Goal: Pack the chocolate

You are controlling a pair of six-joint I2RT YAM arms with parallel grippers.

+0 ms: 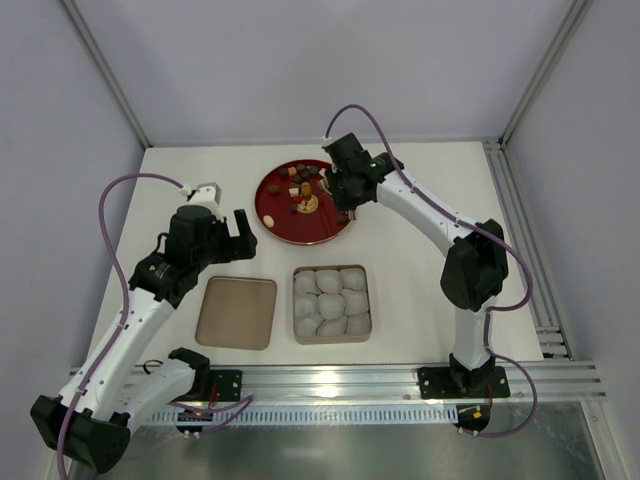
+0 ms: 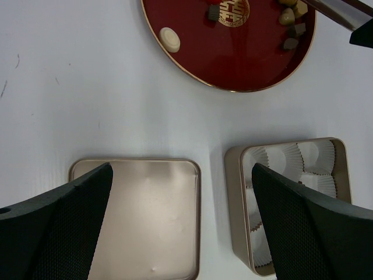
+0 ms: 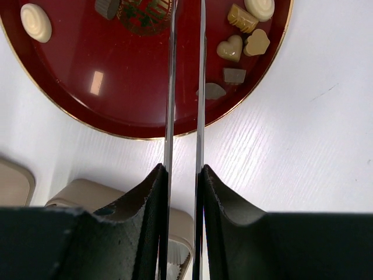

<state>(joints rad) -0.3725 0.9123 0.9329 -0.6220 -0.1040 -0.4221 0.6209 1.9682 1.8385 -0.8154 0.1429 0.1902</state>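
Several small chocolates, dark, tan and cream, lie on a round red plate. The right wrist view shows a tan heart and a cream oval among them. My right gripper hovers over the plate's right side, shut on a pair of metal tongs. Their two blades run out over the plate, and the tips are cut off at the top of that view. My left gripper hangs open and empty to the left of the red plate.
The square tin, lined with pale paper cups, sits at the near middle of the white table. Its flat tan lid lies to its left. The red plate lies behind both. Grey walls enclose the table.
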